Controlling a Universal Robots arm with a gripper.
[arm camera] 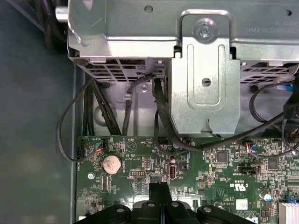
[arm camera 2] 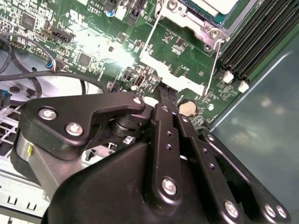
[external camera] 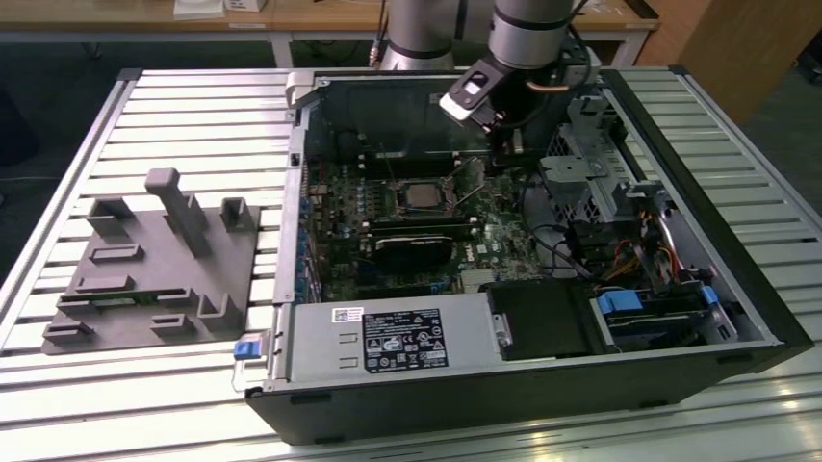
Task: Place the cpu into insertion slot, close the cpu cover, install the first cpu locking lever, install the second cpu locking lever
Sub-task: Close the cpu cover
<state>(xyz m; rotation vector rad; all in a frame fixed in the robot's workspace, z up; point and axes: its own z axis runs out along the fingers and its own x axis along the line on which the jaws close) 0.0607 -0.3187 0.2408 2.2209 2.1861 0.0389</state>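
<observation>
Front of case: a metal power box [external camera: 385, 339] with a white sticker lies nearest in the exterior view. It sits inside an open black computer case [external camera: 757, 318] on a slatted table [external camera: 192, 96].
Beside the case: a grey tray [external camera: 148, 269] with upright pegs rests on the exterior view's left, well apart from the arm.
Cpu: the pale square cpu [external camera: 418, 195] lies in the socket [external camera: 419, 182] at the middle of the green board [external camera: 337, 207].
Cover: a silvery cover [arm camera 2: 184, 16] frames the cpu (it looks to be lying down over it).
Levers: two thin wire levers [arm camera 2: 148, 36] run out from the socket's corners; I cannot tell whether they are latched.
Gripper: the black gripper [external camera: 503, 152] hangs just above the board, on the exterior view's right of the socket and near a coin battery [arm camera: 111, 163].
Jaws: together, with nothing between them.
Behind: the grey arm [external camera: 526, 29] rises at the far side.
</observation>
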